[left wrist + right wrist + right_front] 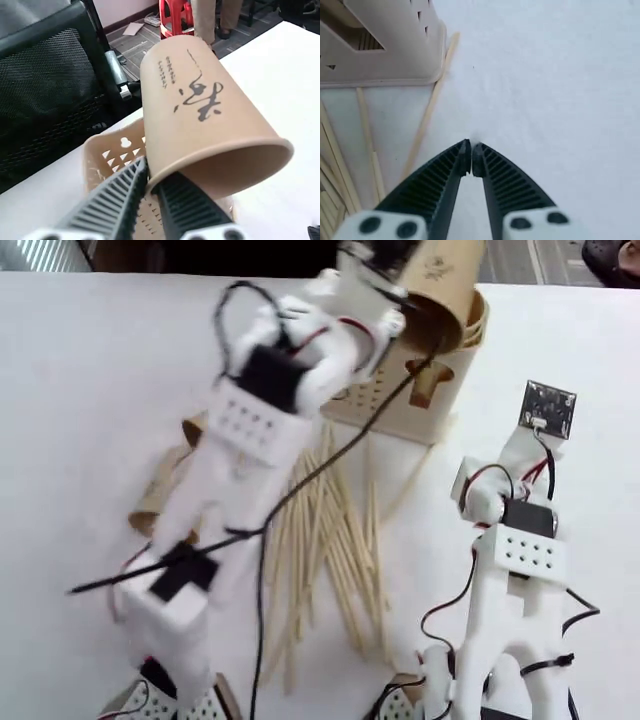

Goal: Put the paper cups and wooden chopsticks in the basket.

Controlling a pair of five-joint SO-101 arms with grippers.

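My left gripper [149,181] is shut on the rim of a tan paper cup [200,125], held tilted above the beige basket [107,155]. From above, that cup [440,280] hangs over the basket [400,405] at the back of the table. Two more paper cups [165,485] lie partly hidden under the left arm. Several wooden chopsticks [325,540] are spread in a fan on the table between the arms. My right gripper [471,152] is shut on nothing, low over bare table beside one chopstick [427,115] and near the basket's corner [395,45].
The white table [90,390] has free room at the left and the far right. A black office chair [45,90] and a red stool [175,15] stand on the floor beyond the table's far edge. Black cables hang from both arms.
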